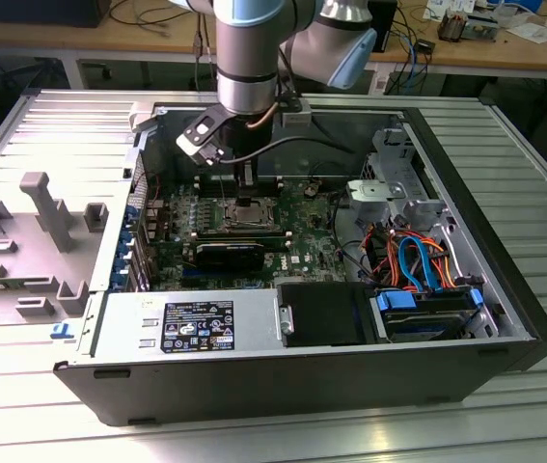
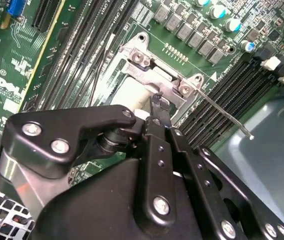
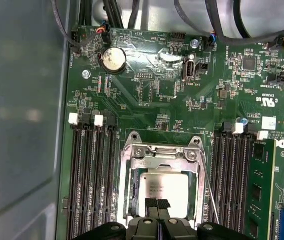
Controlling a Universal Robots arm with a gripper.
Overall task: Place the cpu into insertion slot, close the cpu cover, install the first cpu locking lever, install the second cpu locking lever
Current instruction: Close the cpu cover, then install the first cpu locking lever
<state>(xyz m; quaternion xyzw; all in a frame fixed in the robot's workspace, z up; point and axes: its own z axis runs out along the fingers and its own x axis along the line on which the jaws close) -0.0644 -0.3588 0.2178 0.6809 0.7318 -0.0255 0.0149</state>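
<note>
Silver-grey chip seated in its socket, end effector on its near edge.
Fingertips are pinched narrow with nothing between them. The cover looks laid down and the wire lever is unlatched. Best to press squarely on the frame, not the chip.

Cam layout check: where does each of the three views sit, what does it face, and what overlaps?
Exterior view: off the arm, above and outside the open case, looking down into it; arm and gripper show.
First wrist view: on the wrist, looking flat down at the board and cpu; shut fingertips show.
Second wrist view: on the wrist, looking slantwise past the gripper's linkage at the cover.
Shared: both wrist views show cover, lever, memory slots.
</note>
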